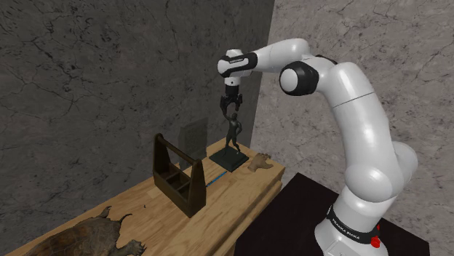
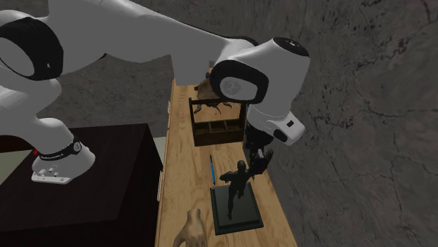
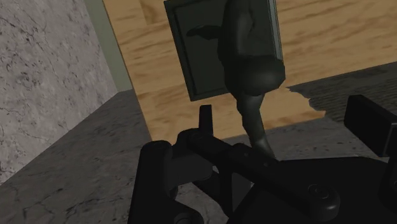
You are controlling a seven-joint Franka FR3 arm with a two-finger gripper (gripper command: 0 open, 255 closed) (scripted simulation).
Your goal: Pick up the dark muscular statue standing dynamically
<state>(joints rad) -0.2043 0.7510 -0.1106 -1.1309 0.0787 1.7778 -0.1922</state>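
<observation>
Tool (image 3: 285, 109) open wide, statue (image 1: 232, 138) arm between w/o contact; base sits near table (image 1: 231, 193) end edge.

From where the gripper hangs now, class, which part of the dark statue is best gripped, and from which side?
Probably the raised arm, from straight above: the statue stands upright on a wide flat base, and that slim limb points up between the open fingers of the gripper.

Wooden bench (image 1: 227, 198), bearing in a row: turtle figure (image 1: 87, 236), dark compartmented caddy (image 1: 178, 178), blue pen (image 2: 212, 168), dark statue (image 1: 231, 138) on square base, small tan figure (image 1: 259, 163).
</observation>
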